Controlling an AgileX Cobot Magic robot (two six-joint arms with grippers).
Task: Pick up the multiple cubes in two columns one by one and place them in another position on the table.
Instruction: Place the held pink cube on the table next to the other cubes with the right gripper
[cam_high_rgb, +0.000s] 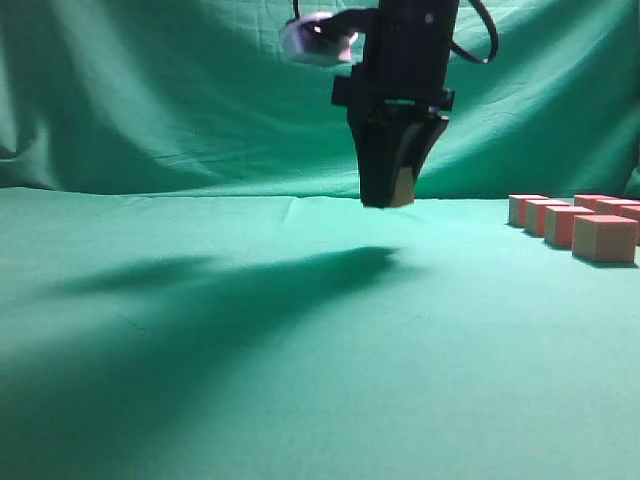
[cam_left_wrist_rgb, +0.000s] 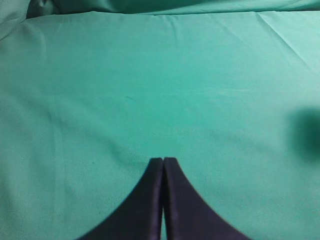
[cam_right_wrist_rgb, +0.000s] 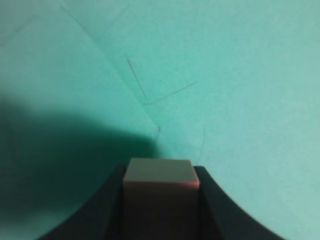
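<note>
**One cube aloft over bare cloth, the rest waiting at the right**

Nearest the exterior camera lies the open stretch of the table (cam_high_rgb: 250, 380), darkened by the arm's shadow; above its middle hangs the right gripper (cam_high_rgb: 392, 195), clear of the cloth, its jaws clamped on a single cube (cam_high_rgb: 402, 186) whose pale face peeps out at the tips; held high, I judge, so it can travel without snagging the creased cloth before being set down away from the group. Farther back and to the right stand the remaining cubes (cam_high_rgb: 572, 224) in two receding columns, well apart from the carried one.

The right wrist view shows what the exterior hides: the cube (cam_right_wrist_rgb: 159, 175) sits squarely between both fingers, bare cloth beneath. The left wrist view shows only the left gripper (cam_left_wrist_rgb: 163, 161), fingers pressed together and empty, over bare table (cam_left_wrist_rgb: 160, 75); this arm does not appear in the exterior view.
</note>
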